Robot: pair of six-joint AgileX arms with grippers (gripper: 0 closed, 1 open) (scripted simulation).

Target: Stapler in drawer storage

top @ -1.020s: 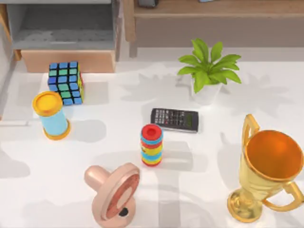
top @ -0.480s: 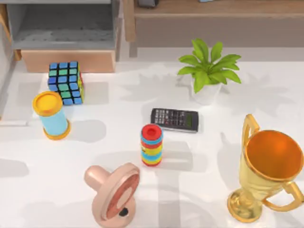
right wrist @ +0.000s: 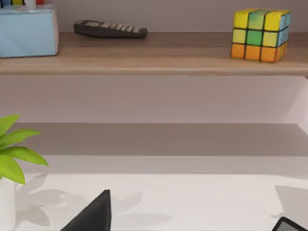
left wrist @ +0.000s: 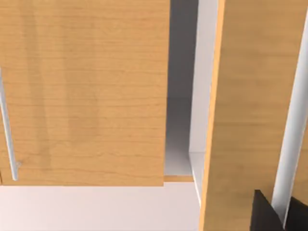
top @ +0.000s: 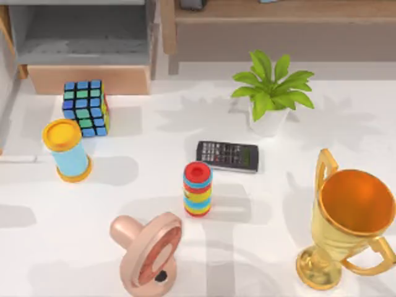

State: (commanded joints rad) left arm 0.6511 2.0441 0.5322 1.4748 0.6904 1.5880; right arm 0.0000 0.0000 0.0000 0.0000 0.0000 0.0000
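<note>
Right now, looking down on the white table (top: pixel 154 124): far-left corner, drawer (top: pixel 86 79) pulled open, grey inside, tan front panel facing the table. Just in front of that panel, a colourful cube (top: pixel 86 107), close but not touching. Nearer along the left side, a blue canister with a yellow lid (top: pixel 67 151), upright. Dead centre, a striped ring stack with a red top (top: pixel 198 189), and just behind it a dark calculator (top: pixel 227 156) lying flat. Toward the right, a potted plant (top: pixel 270 93); near the right corner, a gold trophy (top: pixel 346 223). Near edge, a pink disc-shaped thing (top: pixel 148 250) tipped on its side. Along the far edge, a long brown shelf (top: pixel 278 12). Over to the left wrist view: left gripper (left wrist: pixel 285 211) pressed up close to wooden panels (left wrist: pixel 82 91) with a thin white handle (left wrist: pixel 7 130); apart or together, impossible to tell. Right wrist view: right gripper (right wrist: pixel 192 211) hovering low over the table, facing the shelf, dark fingers (right wrist: pixel 94 214) spread wide with nothing between them. Up on that shelf, a second cube (right wrist: pixel 260 33), a dark remote (right wrist: pixel 109 29) and a pale blue box (right wrist: pixel 26 31).
</note>
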